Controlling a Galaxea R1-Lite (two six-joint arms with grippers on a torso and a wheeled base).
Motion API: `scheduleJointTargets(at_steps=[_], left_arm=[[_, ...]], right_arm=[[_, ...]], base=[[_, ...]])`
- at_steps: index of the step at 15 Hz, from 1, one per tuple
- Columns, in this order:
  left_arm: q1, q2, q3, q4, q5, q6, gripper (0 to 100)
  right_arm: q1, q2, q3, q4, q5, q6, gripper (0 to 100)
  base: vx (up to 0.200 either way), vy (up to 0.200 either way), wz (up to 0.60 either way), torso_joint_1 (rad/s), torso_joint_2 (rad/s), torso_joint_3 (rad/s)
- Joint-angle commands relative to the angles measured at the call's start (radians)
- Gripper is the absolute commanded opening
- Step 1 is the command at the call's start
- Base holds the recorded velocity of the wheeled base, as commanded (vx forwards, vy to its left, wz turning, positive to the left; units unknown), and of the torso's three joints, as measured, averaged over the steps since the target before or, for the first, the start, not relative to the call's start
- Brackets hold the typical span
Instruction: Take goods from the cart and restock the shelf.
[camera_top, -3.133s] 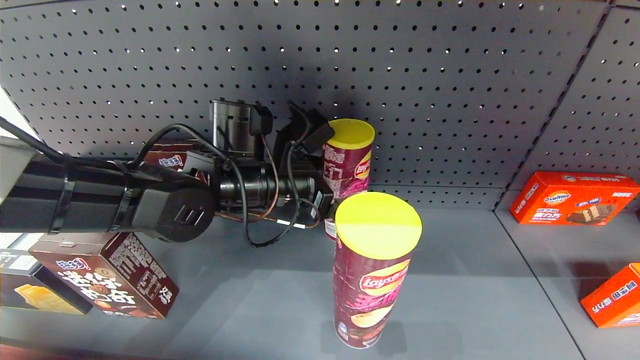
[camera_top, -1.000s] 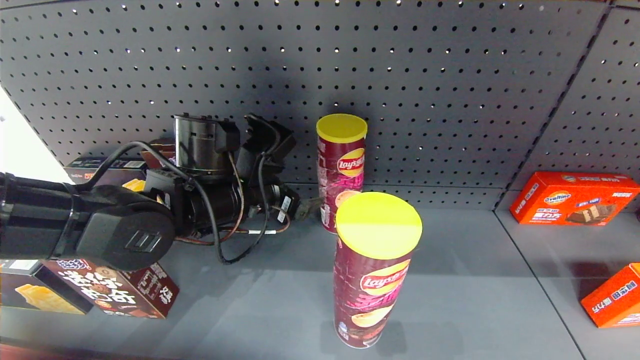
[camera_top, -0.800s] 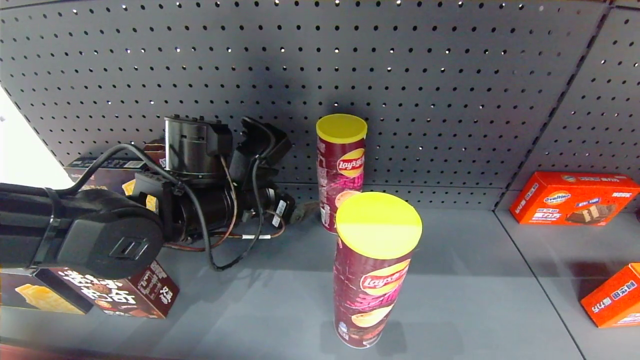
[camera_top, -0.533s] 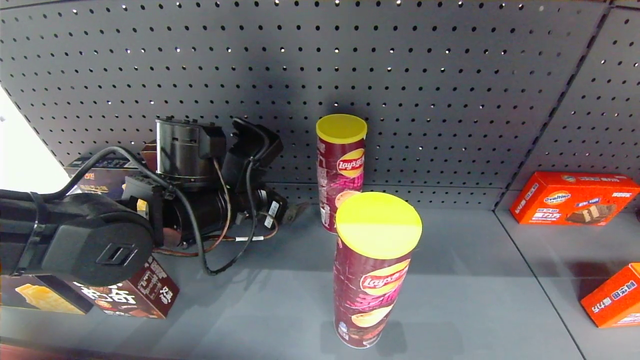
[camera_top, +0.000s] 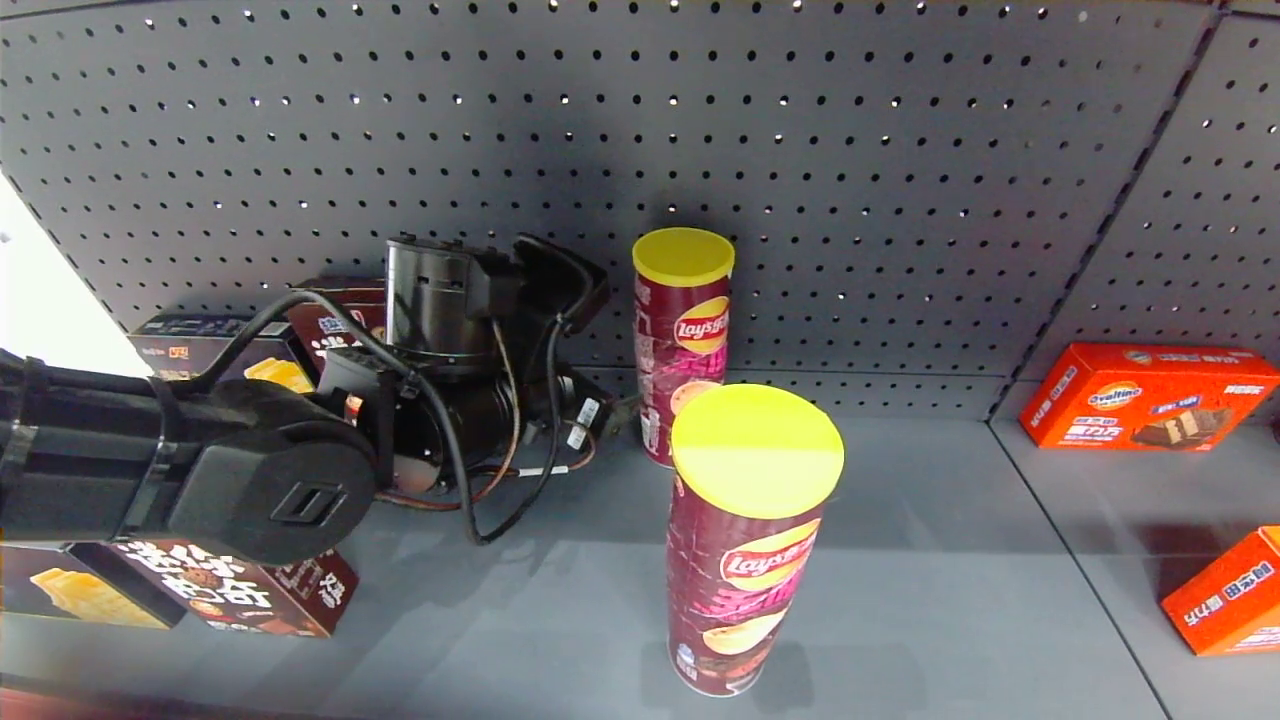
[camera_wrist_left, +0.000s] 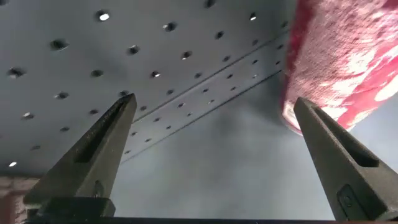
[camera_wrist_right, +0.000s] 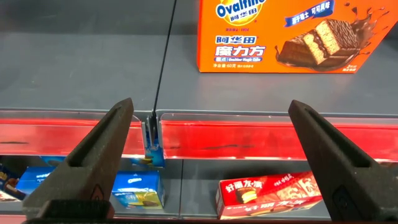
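Two maroon chip cans with yellow lids stand upright on the grey shelf (camera_top: 950, 580). One can (camera_top: 684, 340) is at the back against the pegboard, the other (camera_top: 745, 540) is nearer the front. My left gripper (camera_top: 622, 408) sits just left of the back can's base, low over the shelf. In the left wrist view this gripper (camera_wrist_left: 214, 102) is open with nothing between its fingers, and the back can (camera_wrist_left: 342, 62) is off to one side, just beyond one fingertip. My right gripper (camera_wrist_right: 211, 106) is open and empty in front of a shelf's red front rail (camera_wrist_right: 249, 134).
Brown snack boxes (camera_top: 230, 590) lie at the shelf's front left under my left arm, with more boxes (camera_top: 200, 335) behind. Orange boxes (camera_top: 1150, 395) (camera_top: 1225, 590) lie on the right section. In the right wrist view an orange box (camera_wrist_right: 280, 34) lies on the shelf above the rail.
My left gripper drew away from the back can to the left. In the last half second it has come back to the right, close to that can.
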Motion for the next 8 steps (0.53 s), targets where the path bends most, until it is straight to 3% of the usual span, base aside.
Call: scheduleJointTargets(at_steps=[1,8], left_arm=[[-0.007,0.024,-0.005,-0.001,0.001,-0.002,100],[0.007,0.024,-0.012,-0.004,0.038,-0.002,100]], right_arm=[[0.000,0.000,0.000,0.000,0.000,0.000,100],[0.000,0.000,0.000,0.000,0.000,0.000,100]], base=[[0.000,0.000,0.00,0.000,0.00,0.000],[0.000,0.000,0.00,0.000,0.00,0.000]])
